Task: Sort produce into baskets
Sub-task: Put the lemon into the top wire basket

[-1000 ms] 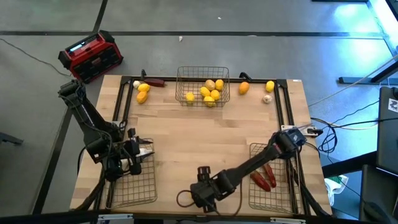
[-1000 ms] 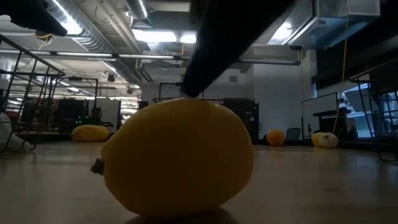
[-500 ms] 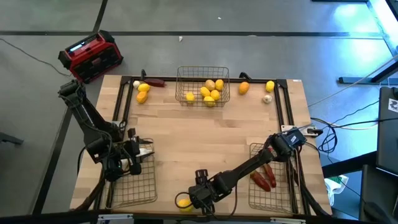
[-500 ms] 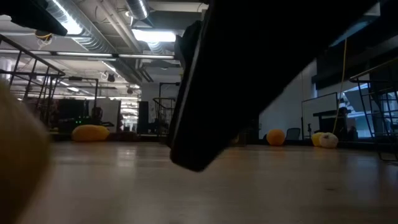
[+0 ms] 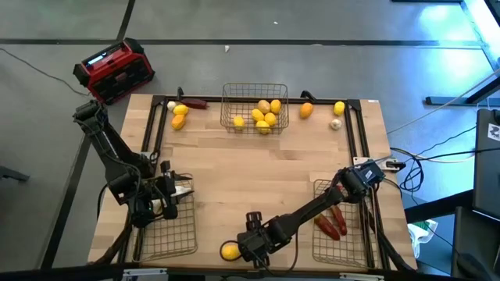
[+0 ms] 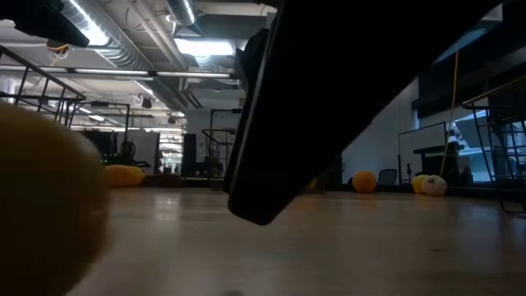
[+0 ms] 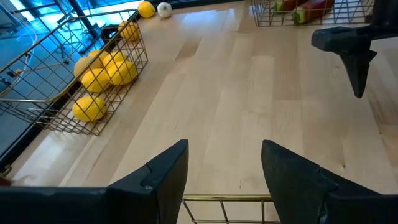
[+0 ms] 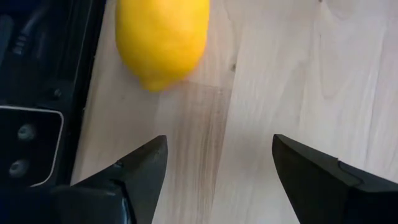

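One lemon loose at the table's near edge

High view: the right gripper sits low beside a yellow lemon; the left gripper waits over the left basket. The far basket holds yellow fruit.

Low view: the lemon looms blurred.

Right wrist view: jaws spread, empty, the lemon just ahead.

Left wrist view: jaws spread, empty.

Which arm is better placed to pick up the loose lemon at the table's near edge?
Right: the right gripper hangs open beside the lemon; the left gripper waits over its basket.
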Action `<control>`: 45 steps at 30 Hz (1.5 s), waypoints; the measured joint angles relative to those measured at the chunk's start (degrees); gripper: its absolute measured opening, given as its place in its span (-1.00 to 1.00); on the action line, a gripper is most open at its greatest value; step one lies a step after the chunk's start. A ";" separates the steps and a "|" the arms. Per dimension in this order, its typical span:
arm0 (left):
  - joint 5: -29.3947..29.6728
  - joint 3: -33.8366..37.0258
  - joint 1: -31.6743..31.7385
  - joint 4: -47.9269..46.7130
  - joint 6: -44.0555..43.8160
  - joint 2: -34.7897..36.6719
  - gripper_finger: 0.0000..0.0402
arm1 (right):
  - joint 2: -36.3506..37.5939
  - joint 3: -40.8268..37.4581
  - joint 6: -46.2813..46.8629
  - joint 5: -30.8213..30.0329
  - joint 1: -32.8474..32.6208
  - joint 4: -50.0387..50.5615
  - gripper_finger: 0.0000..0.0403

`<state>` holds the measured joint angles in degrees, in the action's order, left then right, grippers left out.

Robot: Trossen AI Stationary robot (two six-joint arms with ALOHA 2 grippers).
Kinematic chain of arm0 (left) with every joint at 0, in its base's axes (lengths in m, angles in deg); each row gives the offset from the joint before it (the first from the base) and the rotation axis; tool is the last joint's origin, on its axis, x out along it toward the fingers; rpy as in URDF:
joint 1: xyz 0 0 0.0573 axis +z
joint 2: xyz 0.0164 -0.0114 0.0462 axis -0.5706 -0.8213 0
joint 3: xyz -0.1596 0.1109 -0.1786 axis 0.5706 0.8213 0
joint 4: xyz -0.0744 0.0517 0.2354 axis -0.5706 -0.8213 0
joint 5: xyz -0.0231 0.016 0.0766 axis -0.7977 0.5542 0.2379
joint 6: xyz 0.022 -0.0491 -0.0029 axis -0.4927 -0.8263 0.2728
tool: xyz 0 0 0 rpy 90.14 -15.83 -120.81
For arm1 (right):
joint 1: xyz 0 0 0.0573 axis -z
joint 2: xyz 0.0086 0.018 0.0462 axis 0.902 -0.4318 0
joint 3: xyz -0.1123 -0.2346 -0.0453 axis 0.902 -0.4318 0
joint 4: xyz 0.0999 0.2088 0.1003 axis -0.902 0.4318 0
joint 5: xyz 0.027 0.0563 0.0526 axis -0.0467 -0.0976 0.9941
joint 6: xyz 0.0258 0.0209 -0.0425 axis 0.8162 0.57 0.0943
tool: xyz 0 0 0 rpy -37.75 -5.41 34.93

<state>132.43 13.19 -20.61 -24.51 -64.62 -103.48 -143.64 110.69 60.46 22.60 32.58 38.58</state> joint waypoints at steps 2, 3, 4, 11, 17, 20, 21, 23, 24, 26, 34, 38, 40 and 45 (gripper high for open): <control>0.00 0.00 0.00 0.00 0.00 0.00 -0.01 | 0.02 0.00 0.80 -0.13 0.00 0.00 0.42; 0.00 0.00 0.00 0.00 0.00 0.00 -0.01 | 0.04 0.00 1.18 -0.13 0.00 0.00 0.42; 0.00 0.00 0.00 0.00 0.00 0.00 -0.01 | 0.06 0.00 1.59 -0.06 0.00 0.00 0.42; 0.00 0.00 0.00 0.02 0.02 0.00 -0.01 | 0.20 3.47 3.91 1.34 0.00 1.02 0.42; 0.00 0.00 0.00 0.02 -0.24 0.00 -0.01 | 0.20 4.39 3.90 1.28 -0.02 -1.70 0.42; -0.01 0.00 0.00 0.07 -0.73 0.00 -0.01 | 0.20 4.39 4.08 1.24 -0.02 -5.65 0.42; 0.00 0.00 0.00 0.07 -0.92 0.00 -0.01 | 0.09 4.39 4.50 1.22 -0.02 -7.00 0.42; -0.02 0.00 0.00 0.08 -1.58 0.00 -0.01 | -0.06 4.39 5.71 1.22 -0.20 -9.03 0.42; -0.02 0.00 0.00 0.07 -1.78 0.00 -0.01 | -0.09 4.38 6.08 1.01 -0.42 -9.76 0.42; -0.03 0.00 0.00 0.07 -1.83 0.00 -0.01 | -0.24 4.37 6.77 0.22 -1.05 -11.92 0.42; -0.66 0.00 0.00 0.28 -4.27 0.00 -0.01 | -0.77 4.35 9.04 -5.63 -3.27 -16.70 0.42; -0.69 0.00 0.00 0.34 -5.92 0.00 -0.01 | -2.34 4.37 12.97 -6.19 -4.17 -16.55 0.42; -0.70 0.00 0.00 0.36 -5.76 0.00 -0.01 | -3.43 4.33 13.21 -7.19 -4.30 -16.69 0.42; -0.70 0.00 0.00 0.31 -5.25 -0.02 -0.01 | -5.31 4.31 11.47 -8.33 -4.20 -16.82 0.42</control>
<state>131.72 13.19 -20.61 -24.20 -69.87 -103.51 -148.95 115.00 71.93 14.28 28.39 21.76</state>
